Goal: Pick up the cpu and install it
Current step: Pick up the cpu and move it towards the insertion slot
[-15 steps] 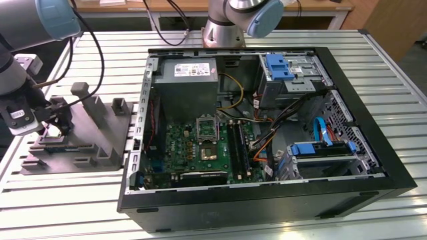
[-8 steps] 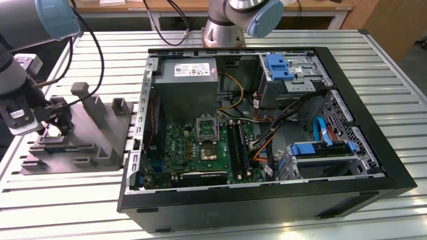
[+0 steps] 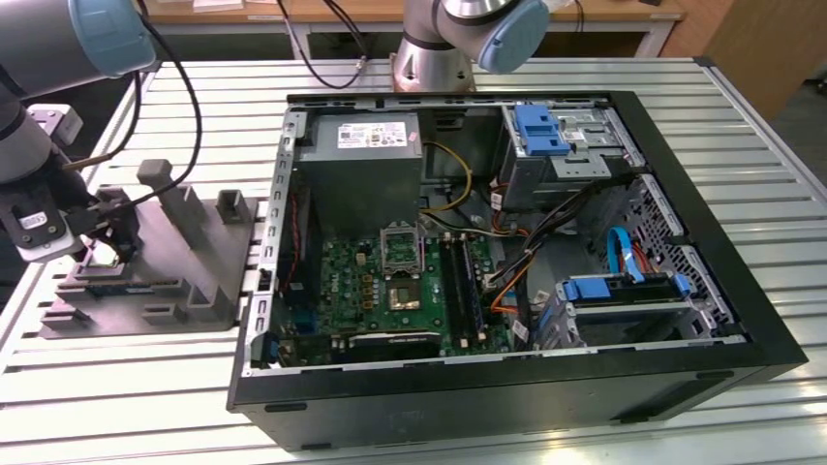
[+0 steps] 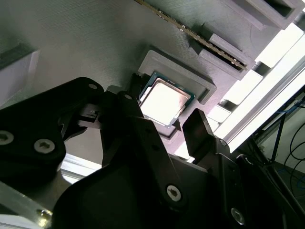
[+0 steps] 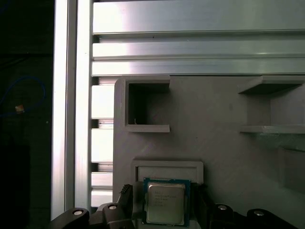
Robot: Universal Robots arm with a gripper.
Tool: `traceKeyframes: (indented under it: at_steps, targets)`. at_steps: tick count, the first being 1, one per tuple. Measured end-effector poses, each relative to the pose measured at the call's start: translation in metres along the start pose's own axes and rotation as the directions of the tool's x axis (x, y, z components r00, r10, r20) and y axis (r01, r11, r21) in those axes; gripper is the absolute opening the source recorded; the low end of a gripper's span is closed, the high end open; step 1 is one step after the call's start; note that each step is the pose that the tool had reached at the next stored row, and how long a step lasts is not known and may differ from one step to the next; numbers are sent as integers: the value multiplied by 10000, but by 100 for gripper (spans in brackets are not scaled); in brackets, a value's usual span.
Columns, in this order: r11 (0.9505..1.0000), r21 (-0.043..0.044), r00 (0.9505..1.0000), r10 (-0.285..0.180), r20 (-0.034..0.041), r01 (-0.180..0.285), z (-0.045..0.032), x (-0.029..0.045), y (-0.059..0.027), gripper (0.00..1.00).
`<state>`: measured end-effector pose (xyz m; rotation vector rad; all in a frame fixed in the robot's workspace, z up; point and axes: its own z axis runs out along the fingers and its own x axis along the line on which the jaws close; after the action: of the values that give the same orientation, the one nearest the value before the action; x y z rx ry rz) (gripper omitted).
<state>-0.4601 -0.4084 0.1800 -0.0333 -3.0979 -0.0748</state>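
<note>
Pickup seems still to come. Exterior view: gripper low over the holder, well apart from the socket. Second wrist view: cpu seated in its recess, fingers spread either side, not gripping. First wrist view: same straddle; closing calls for an even pinch

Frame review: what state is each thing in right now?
cpu: lying flat in the holder block's recess, not lifted.
gripper: open, fingers either side of the cpu.
holder block: resting on the slatted table.
computer case: on its side, panel off, insides exposed.
socket: dark centre showing, no chip seated.
</note>
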Motion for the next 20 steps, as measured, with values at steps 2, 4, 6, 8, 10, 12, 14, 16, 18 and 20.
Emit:
traceKeyframes:
  at_steps: [2,4,6,8,10,12,14,16,18,20]
  targets:
    - [10000,0,10000,0,0,0,0,0,0,62]
    - [10000,1,10000,0,-1,0,0,0,0,60]
    - [10000,0,10000,0,0,0,0,0,0,53]
    - [10000,0,10000,0,0,0,0,0,1,53]
    - [10000,0,10000,0,0,0,0,0,1,53]
    - [10000,1,10000,0,0,0,0,0,1,53]
    - [10000,1,10000,0,-1,0,0,0,1,53]
    - [10000,0,10000,1,0,-1,-3,0,2,53]
    - [10000,1,10000,0,-2,0,-20,1,2,53]
    - [10000,-1,10000,0,2,0,-28,1,3,53]
